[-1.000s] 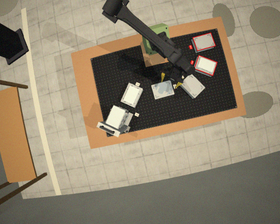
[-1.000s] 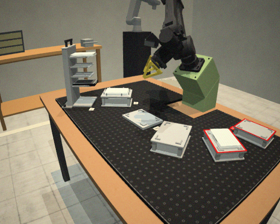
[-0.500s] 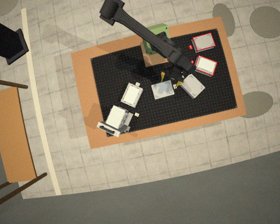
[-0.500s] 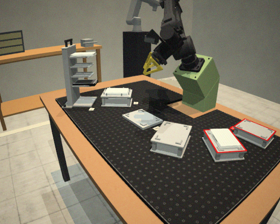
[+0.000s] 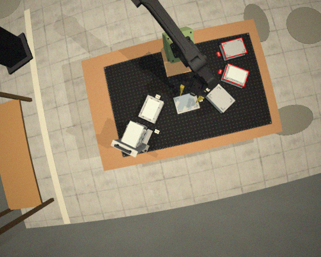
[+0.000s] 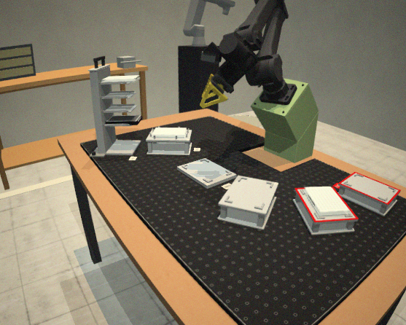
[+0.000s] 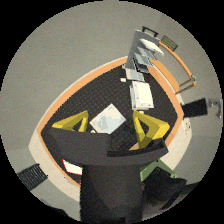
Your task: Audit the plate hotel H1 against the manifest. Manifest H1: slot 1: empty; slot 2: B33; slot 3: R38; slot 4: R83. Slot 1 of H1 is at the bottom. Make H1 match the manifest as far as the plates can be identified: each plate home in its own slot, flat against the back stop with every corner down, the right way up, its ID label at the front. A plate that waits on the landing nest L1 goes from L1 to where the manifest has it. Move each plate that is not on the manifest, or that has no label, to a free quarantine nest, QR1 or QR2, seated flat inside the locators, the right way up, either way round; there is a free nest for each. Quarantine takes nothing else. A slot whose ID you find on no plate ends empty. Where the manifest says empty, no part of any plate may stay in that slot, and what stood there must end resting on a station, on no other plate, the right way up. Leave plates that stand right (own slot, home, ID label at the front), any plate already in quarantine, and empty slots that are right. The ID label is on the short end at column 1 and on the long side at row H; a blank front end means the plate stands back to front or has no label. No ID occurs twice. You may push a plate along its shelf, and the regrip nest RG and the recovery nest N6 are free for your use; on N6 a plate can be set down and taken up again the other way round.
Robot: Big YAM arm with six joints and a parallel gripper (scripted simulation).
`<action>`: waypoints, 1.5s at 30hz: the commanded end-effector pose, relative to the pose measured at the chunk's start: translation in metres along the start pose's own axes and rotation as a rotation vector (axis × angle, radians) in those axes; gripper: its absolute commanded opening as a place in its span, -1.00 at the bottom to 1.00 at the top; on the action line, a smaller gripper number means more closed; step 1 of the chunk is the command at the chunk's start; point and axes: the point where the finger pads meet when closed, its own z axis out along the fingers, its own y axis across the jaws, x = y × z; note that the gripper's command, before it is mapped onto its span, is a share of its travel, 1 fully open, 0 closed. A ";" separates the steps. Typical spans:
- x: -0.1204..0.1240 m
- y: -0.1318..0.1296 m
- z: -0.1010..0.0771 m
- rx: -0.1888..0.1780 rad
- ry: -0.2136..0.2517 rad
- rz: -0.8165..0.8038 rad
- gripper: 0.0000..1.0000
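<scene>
The plate hotel H1 (image 6: 111,109) stands at the table's far left corner and also shows in the top view (image 5: 132,138). Its top shelf carries a white plate (image 6: 120,79). The two middle shelves look bare. The bottom shelf holds a dark plate (image 6: 122,119). A white plate (image 6: 168,135) (image 5: 151,108) sits on the raised nest beside the hotel. No labels are readable. My gripper (image 6: 213,95) is open and empty, high above the table, over the flat bluish nest (image 5: 186,104), which lies between the fingers in the wrist view (image 7: 112,127).
A grey raised nest (image 6: 249,200) stands right of the flat nest. Two red-rimmed quarantine nests are at the right: the nearer (image 6: 325,208) holds a white plate, the farther (image 6: 369,191) is bare. The green arm base (image 6: 290,124) is at the back.
</scene>
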 end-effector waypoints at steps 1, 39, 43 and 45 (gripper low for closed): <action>-0.016 -0.009 0.008 -0.041 -0.025 0.015 1.00; -0.038 -0.045 0.032 -0.041 -0.025 0.015 1.00; -0.044 -0.050 0.037 -0.036 -0.039 0.007 1.00; -0.056 -0.060 0.040 -0.042 -0.054 0.005 1.00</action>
